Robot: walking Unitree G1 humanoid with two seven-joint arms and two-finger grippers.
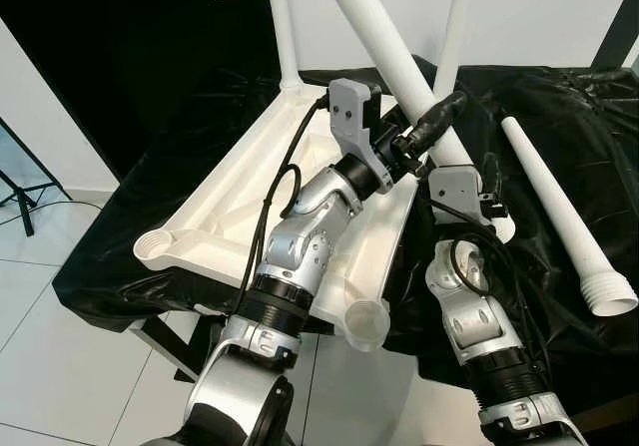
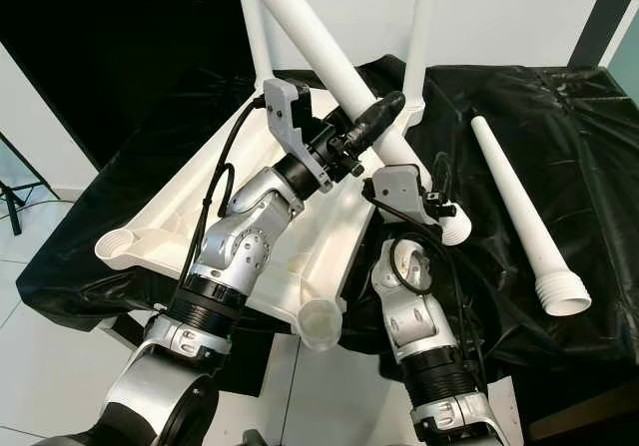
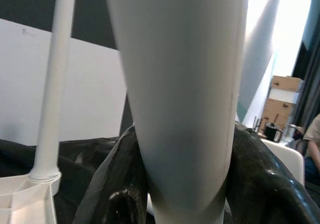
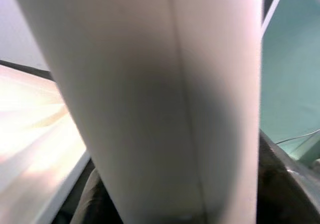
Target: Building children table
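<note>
Both grippers' fingers (image 3: 117, 194) pinching slanted white leg (image 1: 389, 52), its top cut off, lower end visible.

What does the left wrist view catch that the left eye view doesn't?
Left wrist adds: brown cardboard boxes and a seated person's sleeve in the background.

Left eye adds: a loose white plastic leg lying on the black cloth, two empty corner sockets, and the right gripper on the slanted white plastic table leg.

Shared: that slanted leg clamped by the left gripper, an upright fitted white leg, the upside-down white tabletop.
</note>
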